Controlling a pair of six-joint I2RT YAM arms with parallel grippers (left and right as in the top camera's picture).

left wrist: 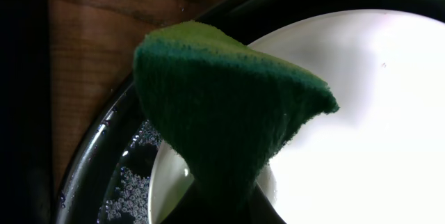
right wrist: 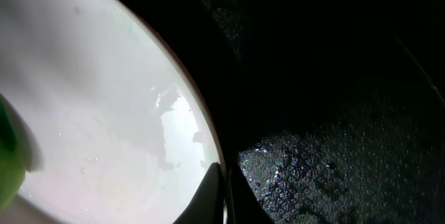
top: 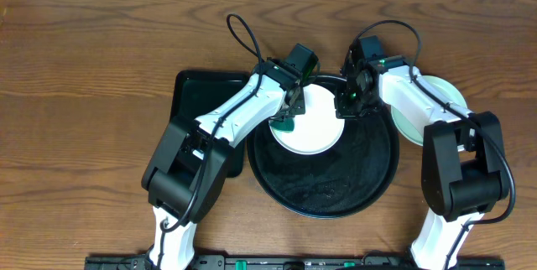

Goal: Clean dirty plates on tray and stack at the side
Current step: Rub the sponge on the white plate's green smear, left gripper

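A white plate lies tilted on the far part of the round black tray. My left gripper is shut on a dark green sponge, which rests against the plate's left side. In the left wrist view the folded sponge covers the fingers and overlaps the plate above the tray's rim. My right gripper is shut on the plate's right rim. In the right wrist view its gripper pinches the edge of the wet plate above the tray. Pale mint plates sit stacked right of the tray.
A dark green rectangular tray lies left of the black tray, partly under my left arm. Water droplets and foam speckle the black tray's floor. Bare wooden table surrounds everything.
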